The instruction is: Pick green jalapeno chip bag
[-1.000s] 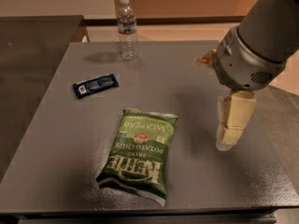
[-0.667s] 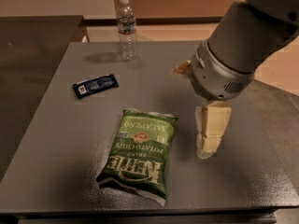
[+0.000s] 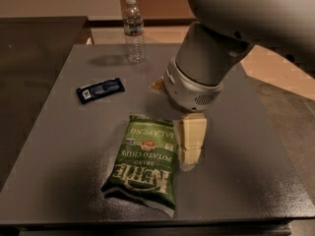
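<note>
The green jalapeno chip bag [image 3: 145, 162] lies flat on the grey table [image 3: 59, 146], near the front and a little left of centre, with its label facing up. My gripper [image 3: 180, 132] hangs under the large grey arm [image 3: 211, 58] just to the right of the bag's upper right corner. One cream finger [image 3: 190, 140] points down beside the bag's right edge, close to the table. The other cream finger [image 3: 157, 85] peeks out behind the wrist, well apart from the first. The gripper is open and holds nothing.
A clear water bottle [image 3: 133, 29] stands upright at the back of the table. A small dark blue snack bar [image 3: 100, 89] lies at the left, behind the bag. A darker counter [image 3: 34, 48] adjoins at the far left. The floor drops off on the right.
The arm has swung left and toward the front. The gripper has moved from the table's right side to right beside the bag's right edge. The bag, bar and bottle have not moved.
</note>
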Robot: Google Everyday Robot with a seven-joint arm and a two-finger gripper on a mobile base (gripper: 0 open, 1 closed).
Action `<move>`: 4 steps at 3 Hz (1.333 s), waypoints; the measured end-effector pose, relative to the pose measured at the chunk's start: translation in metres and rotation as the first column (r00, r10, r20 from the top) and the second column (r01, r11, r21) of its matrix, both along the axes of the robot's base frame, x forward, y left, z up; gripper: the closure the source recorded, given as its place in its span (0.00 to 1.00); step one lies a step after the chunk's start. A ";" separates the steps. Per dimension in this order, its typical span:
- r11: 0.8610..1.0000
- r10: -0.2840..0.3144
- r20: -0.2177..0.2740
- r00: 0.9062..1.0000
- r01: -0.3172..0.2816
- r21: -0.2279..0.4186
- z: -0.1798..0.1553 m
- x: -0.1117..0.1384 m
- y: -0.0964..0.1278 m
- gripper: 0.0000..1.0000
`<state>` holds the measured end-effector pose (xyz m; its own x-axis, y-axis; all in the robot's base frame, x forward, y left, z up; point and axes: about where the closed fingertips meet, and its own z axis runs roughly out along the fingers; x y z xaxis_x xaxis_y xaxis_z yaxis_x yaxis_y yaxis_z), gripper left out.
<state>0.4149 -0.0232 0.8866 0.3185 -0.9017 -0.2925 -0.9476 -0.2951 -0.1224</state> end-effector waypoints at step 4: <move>0.981 0.163 -0.070 0.984 -0.169 -0.095 -0.051 -0.001 0.017 0.00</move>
<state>0.4142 -0.0065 0.8356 0.4505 -0.8634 -0.2271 -0.8892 -0.4567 -0.0275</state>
